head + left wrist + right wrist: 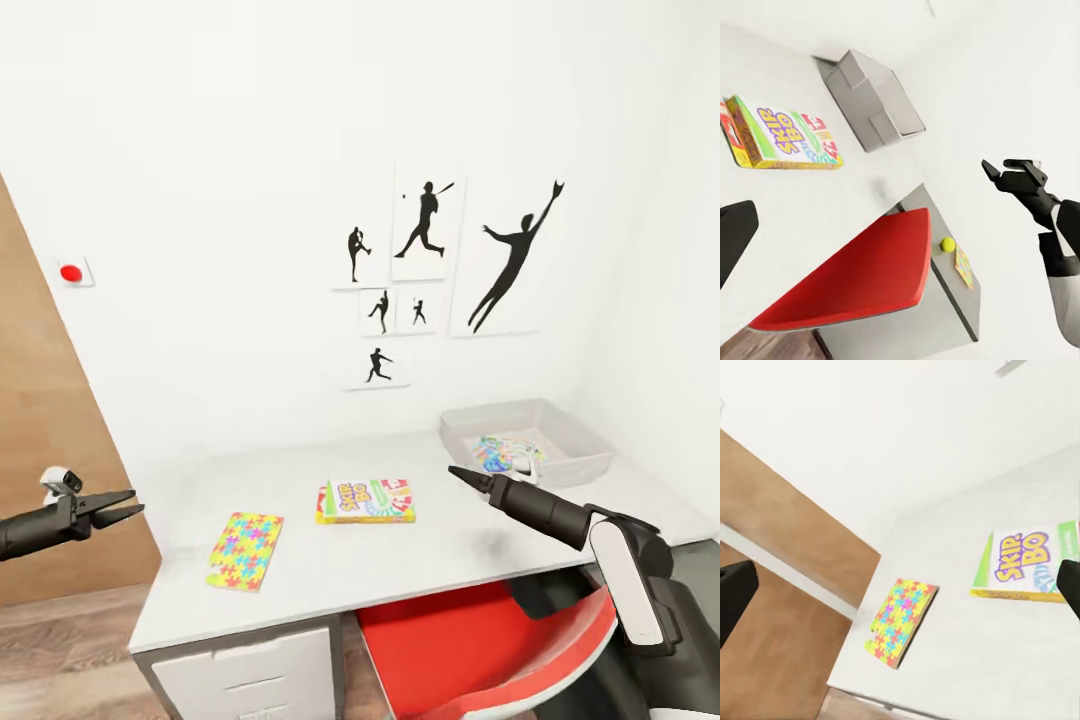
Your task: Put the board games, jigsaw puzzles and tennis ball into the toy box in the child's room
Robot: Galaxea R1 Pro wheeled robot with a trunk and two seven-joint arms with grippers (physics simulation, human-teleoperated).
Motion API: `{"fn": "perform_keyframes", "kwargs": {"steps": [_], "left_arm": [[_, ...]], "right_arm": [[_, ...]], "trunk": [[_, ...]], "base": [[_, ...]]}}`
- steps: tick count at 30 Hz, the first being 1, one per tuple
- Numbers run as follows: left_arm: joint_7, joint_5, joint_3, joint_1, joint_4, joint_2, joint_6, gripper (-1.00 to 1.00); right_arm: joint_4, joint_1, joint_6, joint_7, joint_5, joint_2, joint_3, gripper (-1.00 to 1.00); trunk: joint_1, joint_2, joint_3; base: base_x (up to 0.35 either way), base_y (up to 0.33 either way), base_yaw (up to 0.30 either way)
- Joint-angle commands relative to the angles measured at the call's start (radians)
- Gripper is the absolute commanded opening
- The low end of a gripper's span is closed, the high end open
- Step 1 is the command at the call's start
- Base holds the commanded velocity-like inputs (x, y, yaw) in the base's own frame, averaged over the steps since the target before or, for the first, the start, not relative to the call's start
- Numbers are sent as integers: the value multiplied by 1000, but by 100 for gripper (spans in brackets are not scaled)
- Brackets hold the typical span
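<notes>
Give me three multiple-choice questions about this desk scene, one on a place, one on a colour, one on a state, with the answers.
1. Where does the multicoloured flat jigsaw puzzle board lie?
A. in the bin
B. on the white desk top
C. on the floor

2. What colour is the chair seat under the desk?
A. red
B. blue
C. green

3. How is the left claw?
A. shut on a box
B. shut, empty
C. open, empty

Answers: 1 B, it lies flat on the white desk top, left of the yellow-edged Skip-Bo game box. 2 A, the seat is plainly red. 3 C, its fingers are spread with nothing between.
</notes>
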Motion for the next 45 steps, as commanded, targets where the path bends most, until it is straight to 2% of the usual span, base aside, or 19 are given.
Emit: {"fn": "perform_keyframes", "kwargs": {"steps": [1, 10, 18, 29, 32, 34, 37, 40, 45], "left_arm": [[-4, 5, -6, -2, 1, 1, 11, 100], [-4, 4, -6, -2, 1, 1, 11, 100], [-4, 3, -6, -2, 1, 1, 11, 100], [-4, 3, -5, -2, 1, 1, 9, 100], [-4, 0, -17, 16, 18, -16, -8, 100], [-4, 0, -17, 27, 20, -17, -9, 100], [-4, 0, -17, 33, 20, -14, -10, 100], [-4, -3, -18, 42, 25, -29, -10, 100], [-4, -5, -20, 47, 27, -50, -11, 100]], "right_arm": [[-1, -1, 6, 3, 1, 0, -2, 100], [-1, -1, 6, 2, 2, 0, -2, 100], [-1, -1, 6, 2, 2, 0, -2, 100], [-1, -1, 6, 2, 1, 0, -2, 100], [12, -1, -5, -11, -3, 17, 6, 100], [12, -1, -5, -11, -3, 28, 6, 100], [13, -1, -6, -14, -2, 28, 7, 100], [14, -1, -6, -15, -2, 42, 6, 100], [14, -1, -7, -15, -2, 52, 5, 100]], "trunk": [[1, -2, -2], [1, -2, -2], [1, -2, -1], [1, -2, 4], [1, -2, 4], [1, -2, 4], [1, -2, 4], [1, -2, 4], [1, -2, 4]], "base": [[-17, 264, 286], [6, 279, 286], [168, 243, 281], [123, 64, 150], [0, 0, 0], [0, 0, 0], [0, 0, 0], [0, 13, 0], [0, 141, 0]]}}
